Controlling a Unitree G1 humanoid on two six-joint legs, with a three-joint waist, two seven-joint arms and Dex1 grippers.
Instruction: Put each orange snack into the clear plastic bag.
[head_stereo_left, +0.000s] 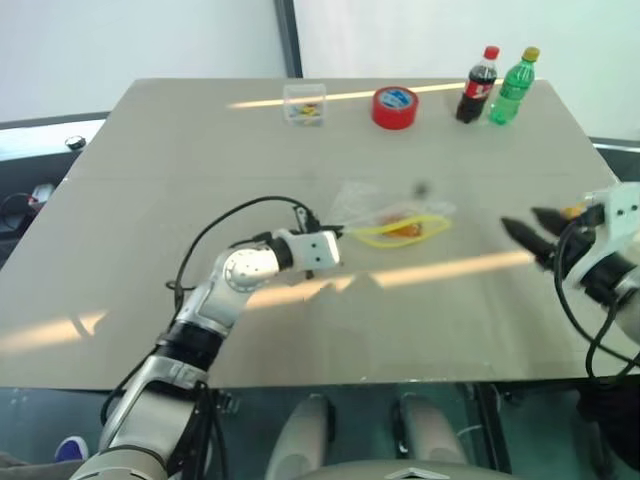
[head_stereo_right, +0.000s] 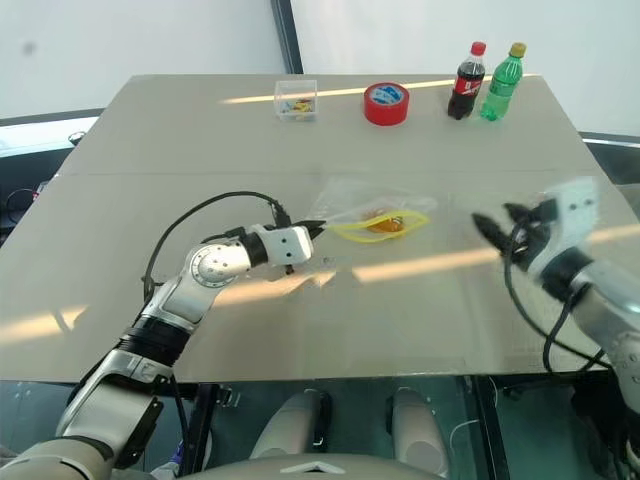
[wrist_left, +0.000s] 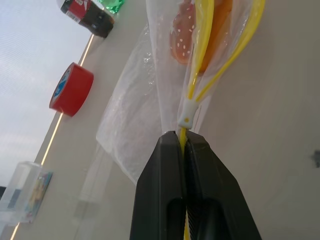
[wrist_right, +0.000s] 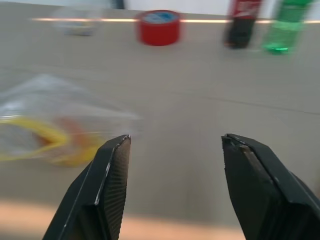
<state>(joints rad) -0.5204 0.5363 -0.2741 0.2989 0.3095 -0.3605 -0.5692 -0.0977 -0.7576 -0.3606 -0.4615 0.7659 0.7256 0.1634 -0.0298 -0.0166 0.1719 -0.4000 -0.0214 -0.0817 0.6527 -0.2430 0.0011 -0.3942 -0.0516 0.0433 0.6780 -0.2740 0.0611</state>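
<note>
The clear plastic bag (head_stereo_left: 392, 212) lies crinkled near the table's middle, its yellow seal strip (wrist_left: 200, 75) spread into an open loop. Inside it shows an orange snack (head_stereo_left: 405, 228), seen in the left wrist view as two orange shapes (wrist_left: 181, 32) behind the film. I cannot tell whether they are one snack or two. My left gripper (head_stereo_left: 338, 233) is shut on the yellow strip at the bag's near corner, its black fingers (wrist_left: 165, 165) pinching it. My right gripper (head_stereo_left: 533, 225) hangs open to the right of the bag, apart from it, with nothing between its fingers (wrist_right: 112, 185).
At the table's far edge stand a red tape roll (head_stereo_left: 395, 107), a cola bottle (head_stereo_left: 478, 85), a green bottle (head_stereo_left: 513, 87) and a small clear box (head_stereo_left: 304, 104). The grey table (head_stereo_left: 150, 200) ends close in front of me.
</note>
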